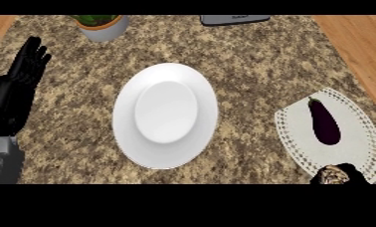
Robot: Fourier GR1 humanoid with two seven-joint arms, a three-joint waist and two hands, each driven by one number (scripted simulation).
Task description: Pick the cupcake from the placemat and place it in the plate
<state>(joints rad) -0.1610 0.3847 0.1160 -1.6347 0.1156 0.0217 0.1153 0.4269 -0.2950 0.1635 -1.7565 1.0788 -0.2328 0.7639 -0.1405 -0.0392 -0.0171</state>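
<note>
Far left, your left hand (22,84) rests open, fingers up and straight, by the counter edge; it holds nothing. Next over, the white plate (166,115) sits mid-counter w/ nothing on it, well apart from the placemat (297,136) at the right. An eggplant (324,121) lies on the mat; leave it. At the bottom right corner, your right hand (352,175) curls around what looks like the cupcake (334,175), at the mat's near edge, though the view cuts most of it off so I can't be sure. Treat the cupcake as light, soft and crumbly, prob. w/ frosting on top. Hold it at the sides of the base, keep it upright, don't squeeze the top.
</note>
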